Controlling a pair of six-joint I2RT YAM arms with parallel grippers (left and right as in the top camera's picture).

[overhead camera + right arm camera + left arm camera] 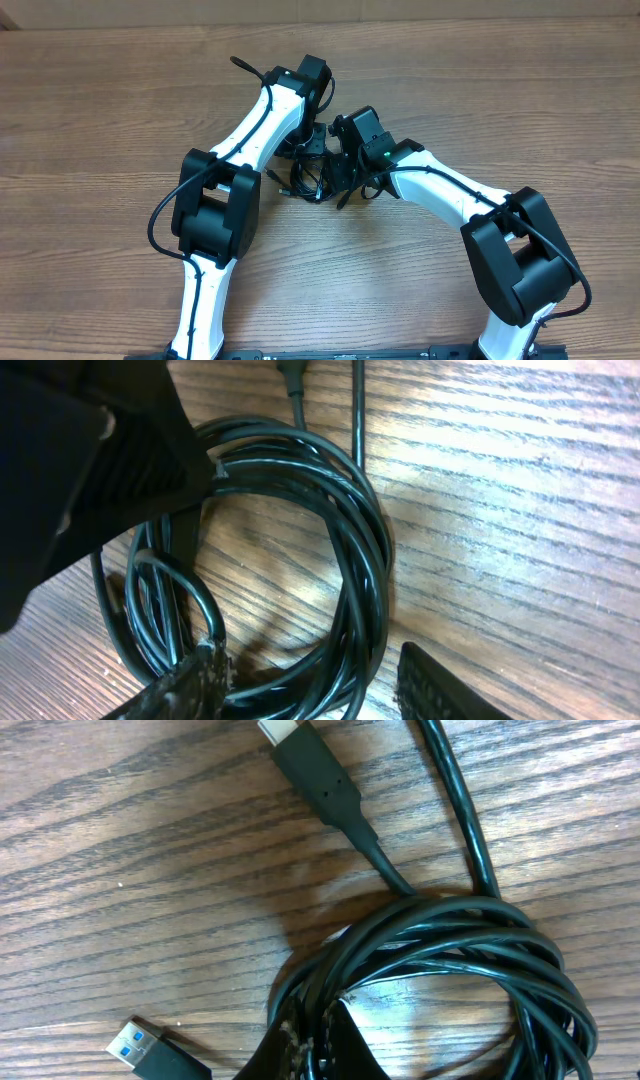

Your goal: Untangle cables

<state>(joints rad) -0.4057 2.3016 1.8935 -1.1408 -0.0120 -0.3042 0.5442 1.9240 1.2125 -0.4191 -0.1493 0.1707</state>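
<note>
The cables (308, 180) are a bunch of thin black cords lying mid-table between both arms. In the left wrist view they form a coil (470, 950), with a USB-C plug (300, 755) at the top and a blue-tongued USB plug (135, 1048) at the lower left. My left gripper (318, 1025) is shut among the strands at the coil's near side. In the right wrist view the coil (355, 550) runs between the spread fingers (430, 685) of my right gripper (310, 675), which is open. The left gripper's dark body (80, 460) fills that view's upper left.
The wooden table (500, 80) extends all round the bundle, and its far edge runs along the top of the overhead view. Both white arms (250, 130) converge on the middle, the right one (450, 190) coming from the lower right. Thick black arm wires (160, 220) loop beside the left arm.
</note>
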